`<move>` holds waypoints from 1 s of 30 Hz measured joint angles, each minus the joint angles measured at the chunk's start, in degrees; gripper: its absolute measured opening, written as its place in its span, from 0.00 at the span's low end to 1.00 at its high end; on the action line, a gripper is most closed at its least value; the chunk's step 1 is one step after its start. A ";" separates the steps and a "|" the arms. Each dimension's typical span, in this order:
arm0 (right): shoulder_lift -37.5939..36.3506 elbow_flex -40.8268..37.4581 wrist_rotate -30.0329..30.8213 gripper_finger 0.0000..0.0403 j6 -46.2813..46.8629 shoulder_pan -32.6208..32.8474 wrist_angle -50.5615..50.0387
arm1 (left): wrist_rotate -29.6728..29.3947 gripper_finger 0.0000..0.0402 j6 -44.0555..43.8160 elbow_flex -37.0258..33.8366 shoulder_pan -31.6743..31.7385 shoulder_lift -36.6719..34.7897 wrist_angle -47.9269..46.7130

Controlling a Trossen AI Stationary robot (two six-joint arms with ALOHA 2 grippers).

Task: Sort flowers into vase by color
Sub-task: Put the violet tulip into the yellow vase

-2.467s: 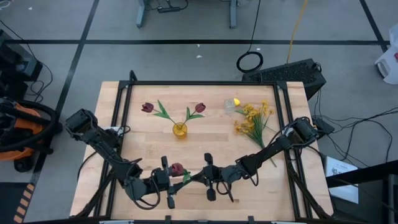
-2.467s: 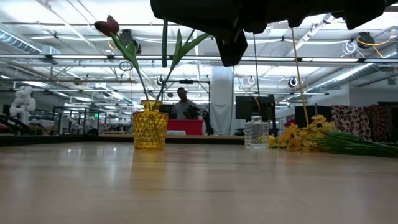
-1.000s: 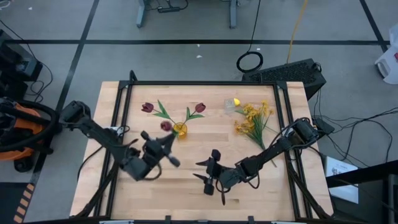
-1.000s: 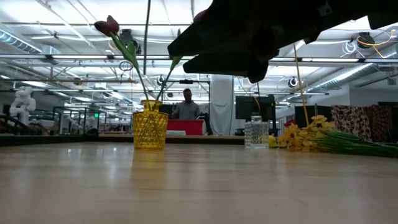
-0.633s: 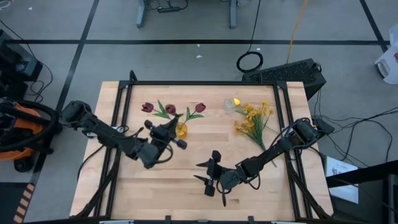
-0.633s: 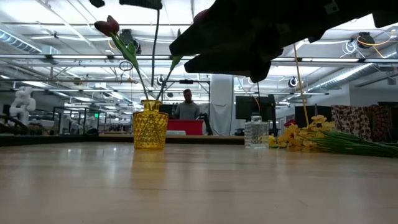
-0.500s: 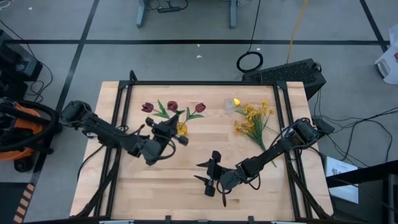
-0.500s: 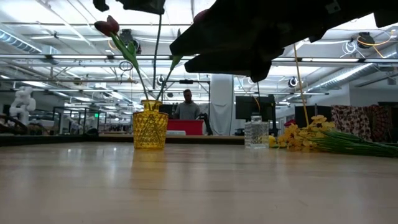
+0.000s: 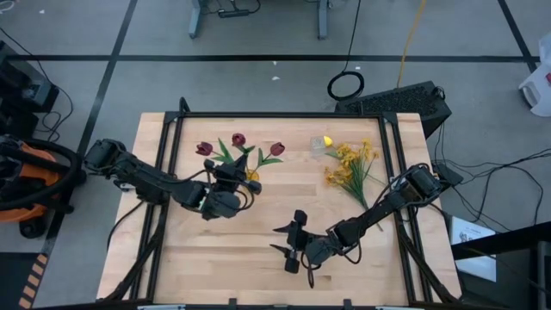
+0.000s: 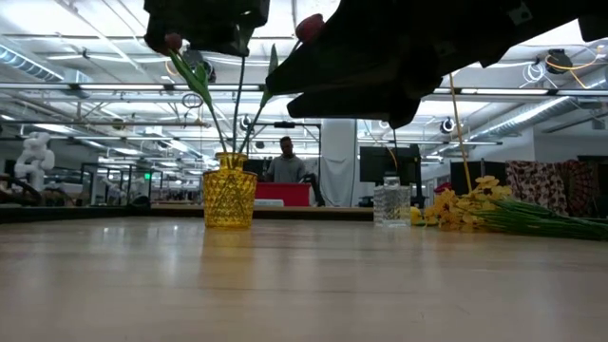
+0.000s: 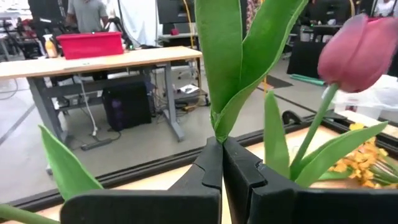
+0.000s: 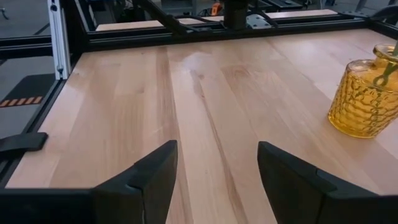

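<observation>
Two dark red tulips (image 9: 238,139) are standing upright in the yellow vase (image 9: 250,178), and the left gripper is holding a third at the vase; yellow flowers (image 9: 351,168) are lying beside the clear vase (image 9: 319,145).
</observation>
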 joint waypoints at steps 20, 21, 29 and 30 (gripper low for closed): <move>0.00 0.00 0.15 0.53 0.47 0.00 0.00 | 6.68 0.02 -10.91 0.02 3.72 0.00 -8.52; 0.00 0.00 0.15 0.53 0.47 0.00 0.00 | 6.71 0.02 -10.91 0.02 3.74 0.00 -8.58; 0.00 0.00 0.13 0.53 0.46 0.00 0.00 | 9.57 0.03 -10.91 0.03 5.49 0.00 -10.28; 0.00 0.00 0.13 0.53 0.47 0.00 0.00 | 10.17 0.03 -10.91 0.02 5.70 0.00 -10.33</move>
